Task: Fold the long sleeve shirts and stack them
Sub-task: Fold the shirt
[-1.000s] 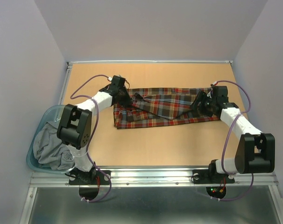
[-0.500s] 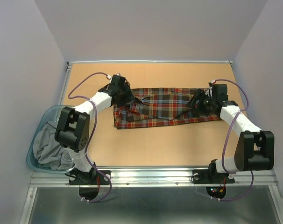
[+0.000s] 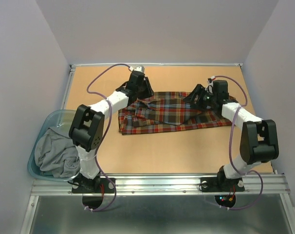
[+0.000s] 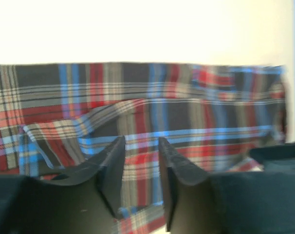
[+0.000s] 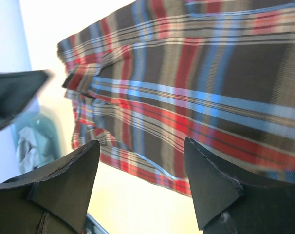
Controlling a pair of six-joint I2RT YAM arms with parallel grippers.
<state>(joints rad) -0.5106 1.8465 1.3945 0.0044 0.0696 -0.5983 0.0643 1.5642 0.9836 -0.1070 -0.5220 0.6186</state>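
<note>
left gripper [image 4: 141,142] narrowly parted; right gripper [image 5: 142,144] wide open; both above plaid shirt [image 3: 172,114] on table [image 3: 186,153]

A tan wooden table [image 3: 186,151] fills the middle of the top view. A translucent blue plastic tub [image 3: 51,119] sits at its lower left, hanging over the table's left edge. Pale lilac walls [image 3: 152,29] close in the back and both sides. An aluminium rail [image 3: 157,185] runs along the near edge, with a grey metal sheet [image 3: 157,214] below it.
</note>
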